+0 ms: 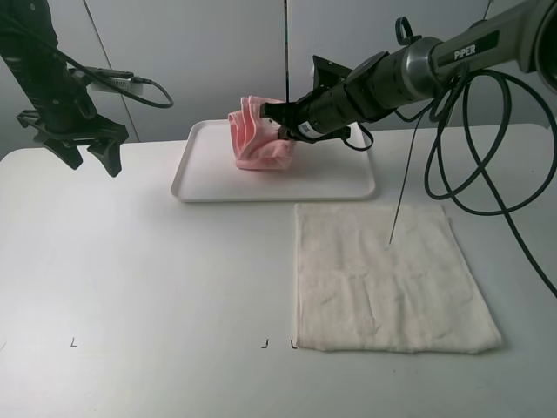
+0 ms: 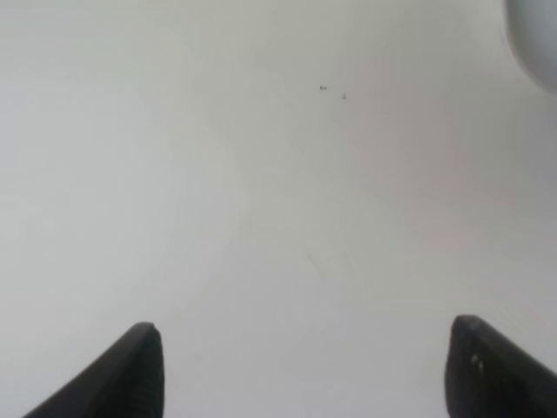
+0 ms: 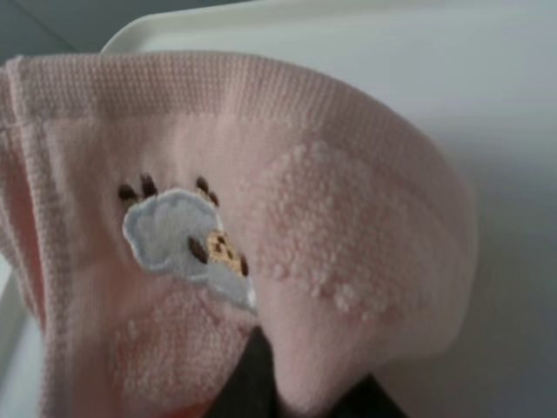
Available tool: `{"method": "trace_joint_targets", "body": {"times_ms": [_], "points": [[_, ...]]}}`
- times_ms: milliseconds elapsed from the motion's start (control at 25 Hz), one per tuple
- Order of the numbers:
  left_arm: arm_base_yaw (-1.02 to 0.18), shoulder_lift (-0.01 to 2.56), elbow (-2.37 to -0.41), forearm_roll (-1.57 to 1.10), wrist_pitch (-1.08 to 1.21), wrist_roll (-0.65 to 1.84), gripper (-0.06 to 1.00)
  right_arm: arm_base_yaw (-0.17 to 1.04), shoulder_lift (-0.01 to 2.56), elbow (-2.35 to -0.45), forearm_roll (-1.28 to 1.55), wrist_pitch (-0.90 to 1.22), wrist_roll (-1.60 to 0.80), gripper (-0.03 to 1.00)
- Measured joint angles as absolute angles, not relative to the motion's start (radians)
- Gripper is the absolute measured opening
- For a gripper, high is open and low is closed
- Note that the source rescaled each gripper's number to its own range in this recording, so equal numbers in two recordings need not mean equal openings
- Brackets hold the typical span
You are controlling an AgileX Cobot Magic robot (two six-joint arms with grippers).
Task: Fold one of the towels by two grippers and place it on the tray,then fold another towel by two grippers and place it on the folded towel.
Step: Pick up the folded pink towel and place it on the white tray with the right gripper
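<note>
From the high camera, your left gripper (image 1: 94, 161) hung above the table (image 1: 157, 279) at about ten o'clock, its claw spread wide and holding nothing. Your right gripper (image 1: 280, 122) reached in from two o'clock across the tray (image 1: 331, 178), which sat at twelve o'clock on the table. Its claw was pinched narrow on the pale pink towel (image 1: 257, 139). That towel stood bunched in loose folds over the tray's left half, its lower edge touching the tray floor. The cream-white towel (image 1: 383, 279) lay flat on the table at about five o'clock, just beside the tray's near rim and apart from both grippers.

In the left wrist camera you had only bare table (image 2: 261, 174) below the left gripper (image 2: 309, 374), with the two black fingers (image 2: 130, 374) far apart and nothing between them.

In the right wrist camera the pale pink towel (image 3: 348, 218) filled the frame, showing an embroidered patch (image 3: 187, 244). The dark fingers (image 3: 252, 383) of the right gripper (image 3: 305, 396) were clamped on a fold of it, with the tray (image 3: 435, 52) behind.
</note>
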State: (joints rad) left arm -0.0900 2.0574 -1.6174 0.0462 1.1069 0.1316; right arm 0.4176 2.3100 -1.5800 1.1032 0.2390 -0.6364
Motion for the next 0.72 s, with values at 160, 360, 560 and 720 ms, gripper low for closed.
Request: {"method": "trace_joint_targets", "body": {"times_ms": [160, 360, 560, 720], "points": [[-0.090, 2.057, -1.617, 0.046, 1.112, 0.132, 0.85, 0.418, 2.339, -1.580, 1.084, 0.213, -0.620, 0.04], [-0.090, 2.057, -1.617, 0.046, 1.117, 0.134, 0.85, 0.418, 2.343, -1.580, 1.081, 0.172, -0.618, 0.13], [-0.090, 2.057, -1.617, 0.046, 1.120, 0.136, 0.85, 0.418, 2.343, -1.580, 1.081, 0.164, -0.616, 0.90], [-0.090, 2.057, -1.617, 0.046, 1.120, 0.136, 0.85, 0.418, 2.306, -1.580, 1.052, 0.155, -0.618, 0.99]]}}
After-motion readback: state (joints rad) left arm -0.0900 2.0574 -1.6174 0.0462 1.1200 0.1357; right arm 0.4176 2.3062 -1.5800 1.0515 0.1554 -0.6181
